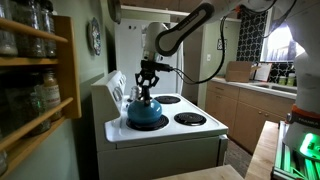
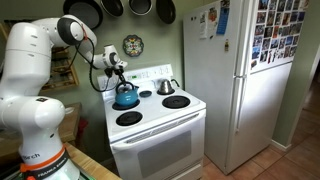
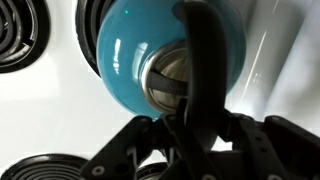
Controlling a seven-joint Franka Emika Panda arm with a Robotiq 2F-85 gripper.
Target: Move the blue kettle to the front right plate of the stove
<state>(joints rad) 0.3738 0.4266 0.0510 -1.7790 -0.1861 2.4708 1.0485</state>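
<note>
The blue kettle (image 1: 146, 116) (image 2: 125, 98) is at the stove's back left burner; I cannot tell whether it rests on the burner or hangs just above it. In the wrist view its round blue body (image 3: 125, 45) with a metal lid fills the top, and its black handle (image 3: 205, 60) runs down between my fingers. My gripper (image 1: 146, 82) (image 2: 118, 73) (image 3: 196, 140) is directly above the kettle, closing on the handle. The front right burner (image 2: 176, 101) is bare.
A small silver kettle (image 2: 166, 87) stands on the back right burner. The front left burner (image 2: 128, 118) (image 1: 190, 118) is bare. A white fridge (image 2: 235, 90) stands against the stove's right side. Pans hang on the wall above, and wooden shelves (image 1: 35, 80) stand nearby.
</note>
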